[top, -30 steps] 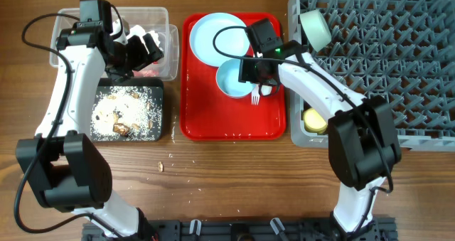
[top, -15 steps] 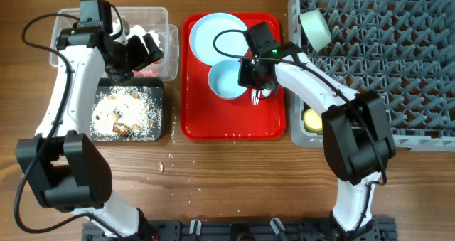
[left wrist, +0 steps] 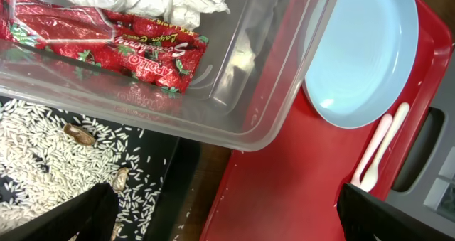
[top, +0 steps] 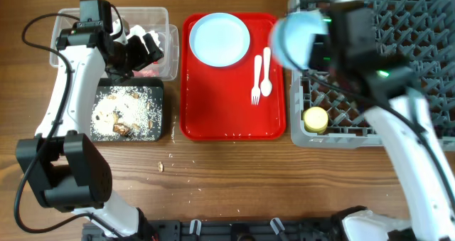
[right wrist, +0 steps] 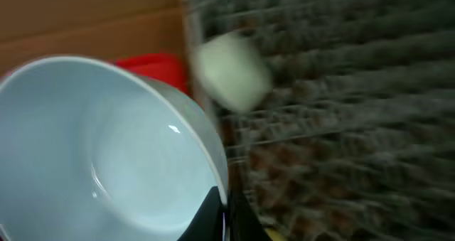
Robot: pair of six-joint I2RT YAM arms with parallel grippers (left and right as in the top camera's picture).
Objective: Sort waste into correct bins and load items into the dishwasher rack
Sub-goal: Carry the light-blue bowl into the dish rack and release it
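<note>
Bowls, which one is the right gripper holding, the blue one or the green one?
The pale blue bowl: the right gripper pinches its rim. The pale green bowl sits in the grey rack, not held.

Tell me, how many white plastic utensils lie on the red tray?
2: a white plastic fork and spoon side by side on the flat red tray, right of the pale blue round plate. None looks hidden.
</note>
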